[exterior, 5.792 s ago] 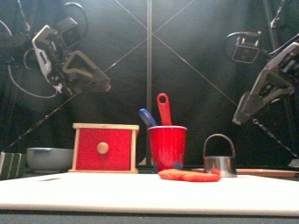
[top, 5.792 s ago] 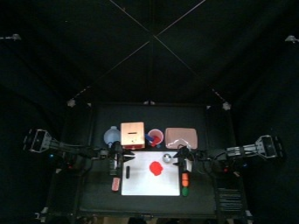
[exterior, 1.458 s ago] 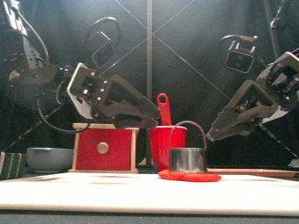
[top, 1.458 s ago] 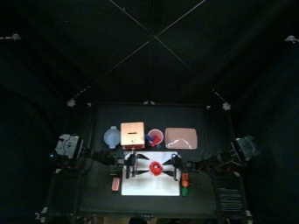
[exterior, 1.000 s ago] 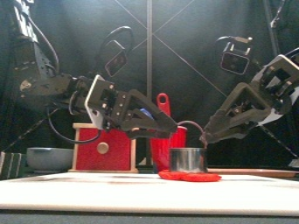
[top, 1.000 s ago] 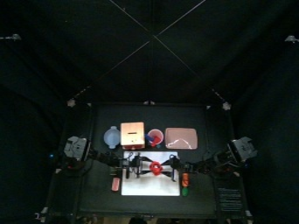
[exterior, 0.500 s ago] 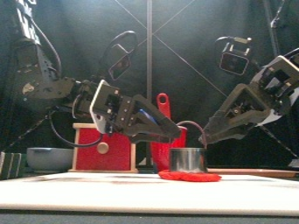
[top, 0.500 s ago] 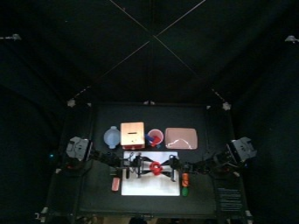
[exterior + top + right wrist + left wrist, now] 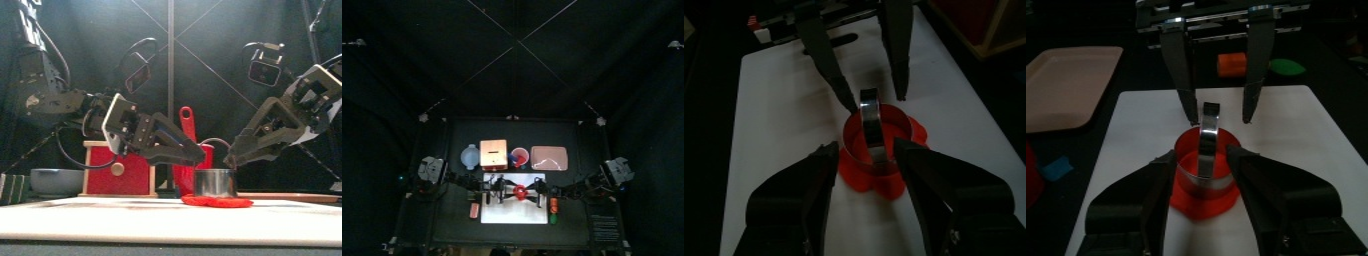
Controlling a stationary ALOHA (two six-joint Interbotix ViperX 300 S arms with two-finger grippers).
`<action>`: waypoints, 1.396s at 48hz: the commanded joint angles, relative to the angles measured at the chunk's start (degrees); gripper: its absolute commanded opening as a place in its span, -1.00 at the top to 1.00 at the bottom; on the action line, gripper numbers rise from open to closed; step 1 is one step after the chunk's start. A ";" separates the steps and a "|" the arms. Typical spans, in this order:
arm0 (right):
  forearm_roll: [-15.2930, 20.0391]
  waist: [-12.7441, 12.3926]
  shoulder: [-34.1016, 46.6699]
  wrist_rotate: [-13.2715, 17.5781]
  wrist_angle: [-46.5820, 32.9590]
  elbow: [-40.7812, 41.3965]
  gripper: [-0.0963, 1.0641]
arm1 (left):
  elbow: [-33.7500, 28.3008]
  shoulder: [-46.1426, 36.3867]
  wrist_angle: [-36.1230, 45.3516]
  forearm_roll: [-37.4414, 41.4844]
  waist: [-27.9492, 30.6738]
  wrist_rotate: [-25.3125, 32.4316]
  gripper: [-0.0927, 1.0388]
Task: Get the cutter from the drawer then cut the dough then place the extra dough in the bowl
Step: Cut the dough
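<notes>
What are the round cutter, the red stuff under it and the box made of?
Cutter: metal by the look, shiny grey with bright reflections. Dough: soft and matte red, probably modelling clay; its edge is lumpy. Box: likely wood, pale frame around a painted red front.

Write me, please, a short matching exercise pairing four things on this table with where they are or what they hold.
1 cutter
2 bowl
3 pink tray
4 red cup

A holds a red toy knife
B stands on the dough
C just left of the wooden box
D lies flat, rightmost in the back row

Pairs: 1-B, 2-C, 3-D, 4-A.
</notes>
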 commanded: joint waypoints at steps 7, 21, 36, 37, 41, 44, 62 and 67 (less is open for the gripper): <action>0.00 -0.18 -0.97 -0.09 -0.44 -0.79 -0.44 | -0.79 -0.79 -0.18 -0.09 -0.18 -0.09 -0.47; 0.35 -0.53 -0.53 0.00 -0.18 -0.79 -0.36 | -0.88 -0.79 1.23 -0.09 -0.18 -0.09 -0.45; 0.62 -0.97 -0.09 0.00 -0.09 -0.79 -0.35 | -0.70 -0.79 1.23 -0.09 -0.09 0.00 -0.11; 0.62 -1.05 0.00 0.00 -0.09 -0.79 -0.35 | -0.70 -0.88 1.23 -0.09 -0.09 0.00 -0.11; 0.70 -1.23 0.00 0.00 0.00 -0.79 -0.35 | -0.79 -0.88 1.23 0.00 -0.09 0.09 -0.11; 0.70 -1.23 0.00 0.00 0.00 -0.79 -0.35 | -0.70 -0.88 1.32 0.00 -0.09 0.09 -0.11; 1.49 -2.55 0.00 0.00 0.00 -0.53 -0.35 | 0.18 -1.85 1.23 0.09 -0.35 0.26 -0.11; 1.49 -2.90 0.00 0.00 0.00 -0.53 -0.35 | 0.44 -2.20 1.23 0.18 -0.62 0.35 -0.11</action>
